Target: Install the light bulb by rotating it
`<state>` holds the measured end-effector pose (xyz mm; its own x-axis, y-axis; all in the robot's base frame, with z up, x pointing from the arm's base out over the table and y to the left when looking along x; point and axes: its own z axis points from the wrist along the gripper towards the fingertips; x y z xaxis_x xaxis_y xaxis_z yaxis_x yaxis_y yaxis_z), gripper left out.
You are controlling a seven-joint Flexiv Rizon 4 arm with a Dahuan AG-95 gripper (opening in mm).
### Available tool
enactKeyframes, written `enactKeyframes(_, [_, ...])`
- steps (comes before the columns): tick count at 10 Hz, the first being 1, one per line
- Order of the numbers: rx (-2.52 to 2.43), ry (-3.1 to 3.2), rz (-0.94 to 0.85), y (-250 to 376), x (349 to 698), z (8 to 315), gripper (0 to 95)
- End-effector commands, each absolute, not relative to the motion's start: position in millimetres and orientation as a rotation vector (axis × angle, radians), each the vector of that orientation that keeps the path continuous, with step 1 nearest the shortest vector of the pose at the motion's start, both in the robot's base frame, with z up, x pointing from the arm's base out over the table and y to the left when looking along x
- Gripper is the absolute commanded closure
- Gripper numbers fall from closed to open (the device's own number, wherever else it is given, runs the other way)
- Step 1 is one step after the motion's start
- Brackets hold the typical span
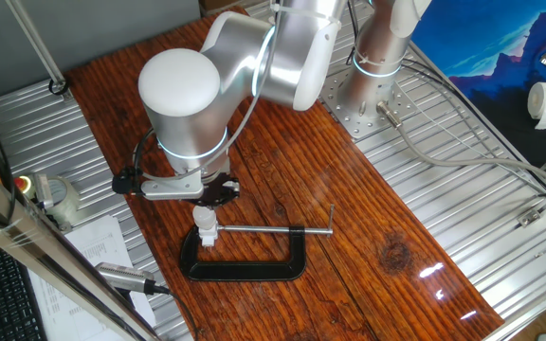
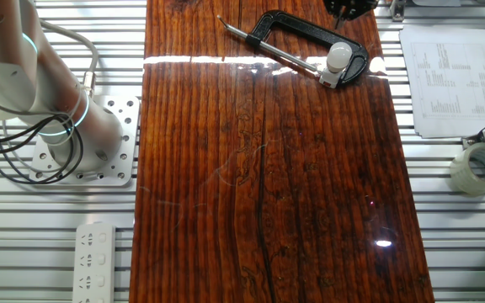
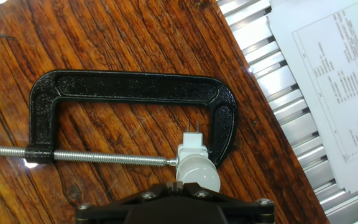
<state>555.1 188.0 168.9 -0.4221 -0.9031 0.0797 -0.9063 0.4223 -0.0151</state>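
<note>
Wood grain fills my hand view, and on that dark board (image 2: 259, 168) lies the black C-clamp (image 3: 135, 87), its threaded screw (image 3: 104, 158) pressing the small white socket block (image 3: 192, 152) against the clamp's far arm. The light bulb (image 3: 199, 172) sits upright in that block, frosted dome up; from the other fixed view it (image 2: 338, 55) shows clearly above the socket. My gripper (image 1: 211, 192) hangs just above the bulb, apart from it. Its dark base reaches the bottom edge of my hand view, and the fingers stand together. A printed sheet (image 3: 334, 81) lies on the metal table (image 2: 453, 244) beside the board.
</note>
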Motion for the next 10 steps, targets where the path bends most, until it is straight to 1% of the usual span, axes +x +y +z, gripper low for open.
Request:
enactKeyframes(1, [1.658, -2.597, 0.086, 188.0, 555.4, 168.5, 95.0])
enactKeyframes(10, [1.618, -2.63, 0.099, 188.0, 555.4, 168.6, 95.0])
